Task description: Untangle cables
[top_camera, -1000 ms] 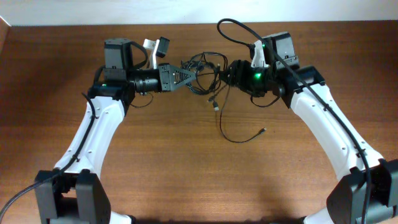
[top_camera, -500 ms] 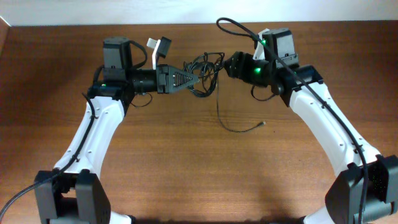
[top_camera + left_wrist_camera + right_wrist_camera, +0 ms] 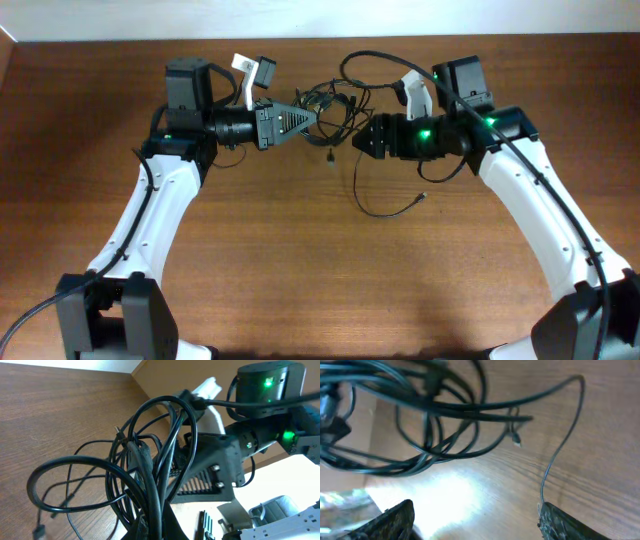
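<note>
The cables [image 3: 335, 100] are a knot of thin black cords held up over the far middle of the table. My left gripper [image 3: 318, 113] is shut on the knot from the left. In the left wrist view the cords [image 3: 150, 460] fan out from my left gripper [image 3: 156, 527] in loops. My right gripper [image 3: 356, 143] stands open just right of and nearer than the knot, with nothing between its fingers. One loose strand [image 3: 375, 213] curves down onto the wood to a small plug [image 3: 424, 196]. In the right wrist view the cords [image 3: 435, 425] cross the top above my right gripper [image 3: 475, 520]. The strand [image 3: 555, 455] runs down past the right finger [image 3: 565, 522].
The wooden table [image 3: 320, 270] ends at a pale wall along the far edge. The right arm's own thick black cable [image 3: 375, 58] arcs above the knot. A white and black fitting [image 3: 252, 74] sticks up from the left wrist. Both white arms flank the middle.
My right gripper has let go of the knot, opened wider and swung back toward the near side. The left gripper still holds the bundle, a little farther back, and the loose strand shifted.
</note>
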Controlling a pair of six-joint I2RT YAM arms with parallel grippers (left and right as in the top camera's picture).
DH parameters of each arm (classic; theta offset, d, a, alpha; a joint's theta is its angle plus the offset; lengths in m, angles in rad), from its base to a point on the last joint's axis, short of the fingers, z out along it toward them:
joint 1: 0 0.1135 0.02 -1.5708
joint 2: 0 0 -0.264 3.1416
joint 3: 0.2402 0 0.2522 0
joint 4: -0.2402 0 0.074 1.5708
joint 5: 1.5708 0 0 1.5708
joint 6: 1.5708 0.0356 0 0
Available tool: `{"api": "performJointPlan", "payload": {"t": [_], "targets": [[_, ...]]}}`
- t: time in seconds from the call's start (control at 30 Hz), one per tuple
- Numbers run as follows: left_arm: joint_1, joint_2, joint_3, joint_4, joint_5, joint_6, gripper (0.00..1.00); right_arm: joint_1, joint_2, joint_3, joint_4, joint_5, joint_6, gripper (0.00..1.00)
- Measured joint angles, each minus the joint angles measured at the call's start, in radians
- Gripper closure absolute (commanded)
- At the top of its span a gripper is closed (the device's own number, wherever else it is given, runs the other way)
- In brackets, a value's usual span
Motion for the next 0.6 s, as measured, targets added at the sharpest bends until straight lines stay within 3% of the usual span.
{"api": "performJointPlan", "payload": {"t": [0.23,0.3,0.33,0.43,0.6], "targets": [[0.0,0.0,0.0,0.0,0.081,0.0,1.0,0.018,-0.014,0.0,0.155,0.127,-0.059,0.21],[0.0,0.0,0.0,0.001,0.122,0.0,1.0,0.04,-0.014,0.0,0.184,0.177,-0.042,0.31],[0.0,0.0,0.0,0.001,0.139,0.0,1.0,0.057,-0.013,0.0,0.192,0.216,-0.023,0.43],[0.0,0.0,0.0,0.001,0.186,0.0,1.0,0.092,0.005,0.0,0.209,0.299,0.027,0.96],[0.0,0.0,0.0,0.002,0.266,0.0,1.0,0.066,0.032,0.0,0.23,0.394,0.062,0.96]]}}
